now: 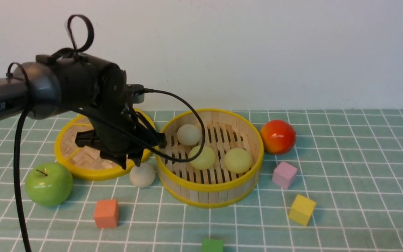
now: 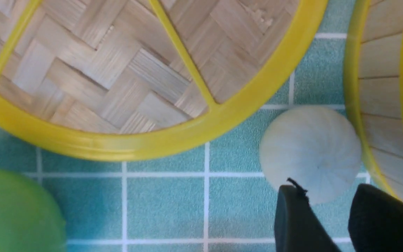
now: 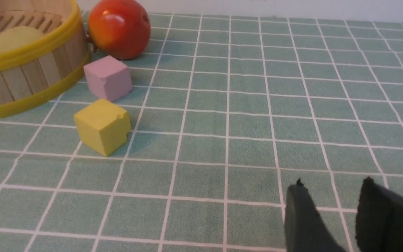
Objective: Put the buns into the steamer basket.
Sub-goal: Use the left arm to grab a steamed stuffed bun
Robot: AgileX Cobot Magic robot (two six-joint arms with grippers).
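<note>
A plain off-white wall (image 1: 257, 52) is standing behind the table, and a pale green cloth (image 1: 362, 157) with a white grid is covering the whole surface. The left arm (image 1: 47, 87) is reaching in from the left of the steamer basket (image 1: 208, 196), which is sitting upright on the cloth. A flat woven lid (image 1: 82, 171) is lying just left of the basket, partly hidden by the arm. A green apple (image 1: 48, 183) is resting further left, in front of the lid, and a red fruit (image 1: 277, 136) is sitting just beside the basket's right rear.

Three buns are lying on the basket's slatted floor: an off-white bun (image 1: 189, 134) toward the back, a pale green bun (image 1: 202, 157) in the middle and a second pale green bun (image 1: 238, 160) to its right. The fourth bun (image 1: 142, 175), off-white, is lying on the cloth just outside the basket's left wall, between it and the lid.

The left gripper (image 1: 130, 162) is hanging directly over this bun, fingers parted and gripping nothing. The right gripper (image 3: 332, 183) is hovering over bare cloth well apart from the basket, fingers likewise apart and empty.

A pink cube (image 1: 284, 175) and a yellow cube (image 1: 302, 209) are sitting right of the basket, an orange cube (image 1: 106, 213) at its front left, and a green cube (image 1: 212, 245) in front.
</note>
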